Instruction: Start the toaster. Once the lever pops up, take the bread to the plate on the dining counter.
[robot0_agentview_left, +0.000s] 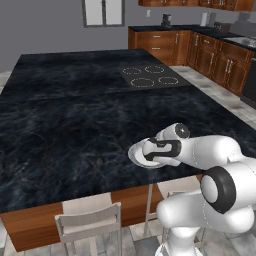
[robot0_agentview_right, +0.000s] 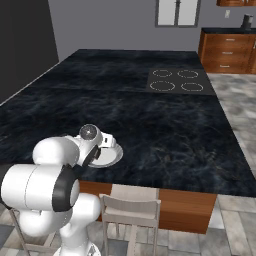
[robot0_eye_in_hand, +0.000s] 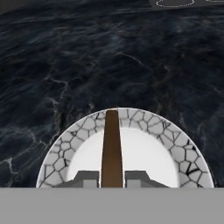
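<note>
My gripper (robot0_eye_in_hand: 112, 178) is shut on the bread (robot0_eye_in_hand: 111, 148), a thin dark brown slice seen edge-on, standing upright between the two fingertips (robot0_eye_in_hand: 87, 178). Right beneath it lies the plate (robot0_eye_in_hand: 175, 144), round and white with a crackle-patterned rim. The plate (robot0_agentview_left: 136, 156) rests near the front edge of the dining counter (robot0_agentview_left: 75, 115), a large black marbled top, and my hand (robot0_agentview_left: 162, 150) hovers over it. From the other side, the plate (robot0_agentview_right: 111, 156) shows just under the gripper (robot0_agentview_right: 102, 145). A small dark grey box, likely the toaster (robot0_agentview_left: 221, 27), sits far back on the wall counter.
Four cooktop rings (robot0_agentview_left: 149, 76) lie at the far right of the dining counter (robot0_agentview_right: 165, 120). Pale stools (robot0_agentview_left: 90, 220) (robot0_agentview_right: 131, 210) stand tucked against its near edge below my arm. Wood cabinets (robot0_agentview_left: 220, 60) line the back right wall.
</note>
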